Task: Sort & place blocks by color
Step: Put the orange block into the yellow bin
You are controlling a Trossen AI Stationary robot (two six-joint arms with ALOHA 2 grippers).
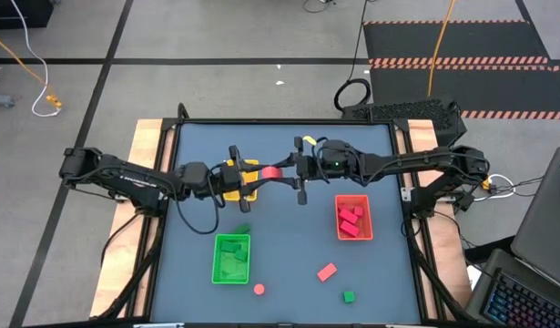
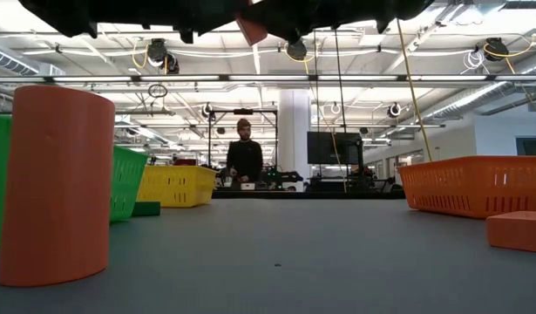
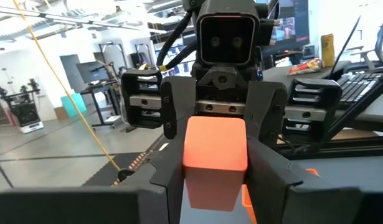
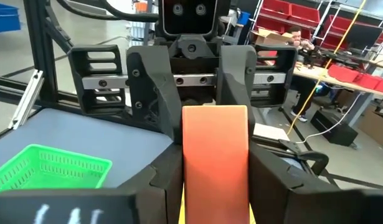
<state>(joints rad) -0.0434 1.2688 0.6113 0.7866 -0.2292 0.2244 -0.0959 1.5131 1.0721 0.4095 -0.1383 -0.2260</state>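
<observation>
Table [image 1: 289, 196]: grey top, carrying three open trays. The red tray [image 1: 353, 218], near the right edge, holds several red blocks. The green tray [image 1: 231, 258], toward the front edge left of centre, holds green pieces; their number cannot be made out. The yellow tray [image 1: 247, 182], left of centre toward the back, is largely hidden under the left arm; contents not visible.

Salmon-pink block [image 1: 270, 172]: held clear of the table at its middle, between both arms. The left gripper [image 3: 216, 186] and right gripper [image 4: 213, 186] each pinch opposite ends; a hand-over, judged.

Handling, as judged: rigid, light, smooth-faced; it should tolerate firm pressure. Best taken across flat parallel faces.

Loose near the front edge: pink rectangle [image 1: 327, 271], round pink piece [image 1: 259, 290], green cube [image 1: 349, 296].
</observation>
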